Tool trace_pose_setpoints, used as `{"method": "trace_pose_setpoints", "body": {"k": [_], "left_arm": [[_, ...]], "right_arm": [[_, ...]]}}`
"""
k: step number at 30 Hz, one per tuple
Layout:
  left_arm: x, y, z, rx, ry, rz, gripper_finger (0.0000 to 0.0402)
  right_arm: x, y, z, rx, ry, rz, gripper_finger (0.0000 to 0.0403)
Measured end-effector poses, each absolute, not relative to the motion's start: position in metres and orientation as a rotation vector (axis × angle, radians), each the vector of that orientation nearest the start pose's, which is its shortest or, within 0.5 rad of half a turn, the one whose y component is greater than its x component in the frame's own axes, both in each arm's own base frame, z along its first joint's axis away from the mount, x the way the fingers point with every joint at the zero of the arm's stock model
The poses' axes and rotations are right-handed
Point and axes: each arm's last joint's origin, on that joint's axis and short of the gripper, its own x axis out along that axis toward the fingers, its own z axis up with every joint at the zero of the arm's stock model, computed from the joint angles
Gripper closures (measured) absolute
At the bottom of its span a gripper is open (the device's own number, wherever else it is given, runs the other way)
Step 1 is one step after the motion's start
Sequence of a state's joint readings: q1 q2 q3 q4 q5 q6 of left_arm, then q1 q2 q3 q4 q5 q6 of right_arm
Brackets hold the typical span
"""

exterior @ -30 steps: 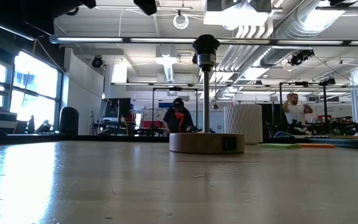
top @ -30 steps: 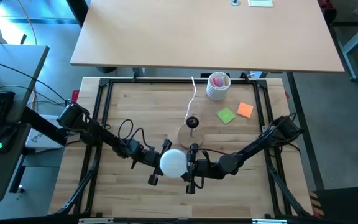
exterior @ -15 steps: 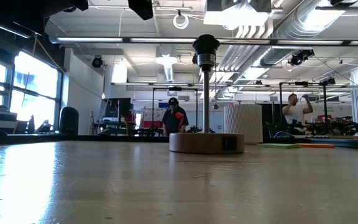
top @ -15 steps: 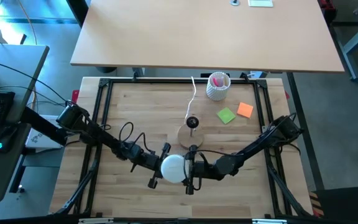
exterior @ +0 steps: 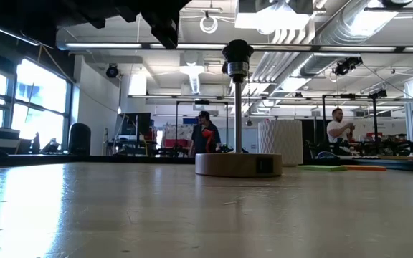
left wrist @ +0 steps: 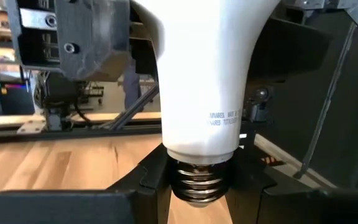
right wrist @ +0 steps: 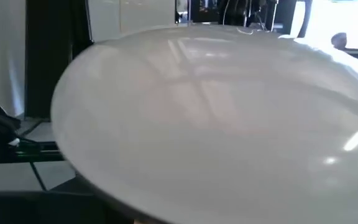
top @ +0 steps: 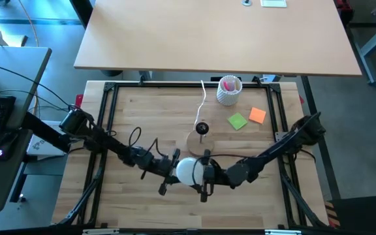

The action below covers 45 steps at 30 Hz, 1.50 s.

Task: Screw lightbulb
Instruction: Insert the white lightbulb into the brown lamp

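Note:
The white lightbulb (top: 187, 171) hangs above the table's near middle, lying about level between my two grippers. Its globe points to the table's right and fills the right wrist view (right wrist: 216, 118). My left gripper (top: 170, 173) is shut on the bulb's silvery screw base. My right gripper (top: 205, 175) is open, one finger on each side of the globe; I cannot tell whether they touch it. The round wooden stand (top: 198, 141) with its black socket (top: 202, 128) rests on the table just beyond the bulb, and also shows in the low view (exterior: 238, 164). My left gripper pinches the bulb's screw base (left wrist: 202, 182) between its two fingers, just below the white neck (left wrist: 201, 134). The fingers come about level from the table's left, along the bulb's length. The bulb is lifted clear of the table and sticks straight out ahead of the fingers.
A white perforated cup (top: 228, 90) with pink contents stands at the far right of the middle. A green note (top: 237, 121) and an orange note (top: 257, 115) lie beside it. A white cord (top: 204, 98) runs from the stand to the far edge. People stand in the room behind (exterior: 205, 136).
My left gripper has carried the bulb a little toward the table's right edge, so the globe sits deeper between my right gripper's fingers. The bulb has stayed level and clear of the table.

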<state>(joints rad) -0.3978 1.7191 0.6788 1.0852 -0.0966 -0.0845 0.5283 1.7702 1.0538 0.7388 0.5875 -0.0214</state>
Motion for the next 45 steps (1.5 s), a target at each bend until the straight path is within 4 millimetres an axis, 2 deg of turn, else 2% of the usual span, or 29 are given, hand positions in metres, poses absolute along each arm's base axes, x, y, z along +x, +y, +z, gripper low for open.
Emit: {"method": "trace_pose_setpoints", "body": {"k": [8,20,32,38,45], "left_arm": [[0.307,-0.124,0.187,-0.109,-0.012,-0.303,0.0302],[0.307,-0.125,0.186,-0.113,-0.005,-0.303,0.0302],[0.307,-0.124,0.185,-0.118,0.006,-0.295,0.0285],[0.307,-0.124,0.185,-0.109,0.008,-0.297,0.0285],[0.307,-0.123,0.175,-0.083,0.093,-0.277,0.0283]], "right_arm": [[0.350,0.171,0.246,0.046,0.004,0.002,0.0130],[0.352,0.168,0.244,0.070,0.031,0.024,0.0248],[0.352,0.167,0.244,0.067,0.027,-0.014,0.0255],[0.348,0.174,0.246,0.043,0.007,-0.028,0.0255],[0.337,0.183,0.260,0.027,-0.041,-0.063,0.0259]]}}
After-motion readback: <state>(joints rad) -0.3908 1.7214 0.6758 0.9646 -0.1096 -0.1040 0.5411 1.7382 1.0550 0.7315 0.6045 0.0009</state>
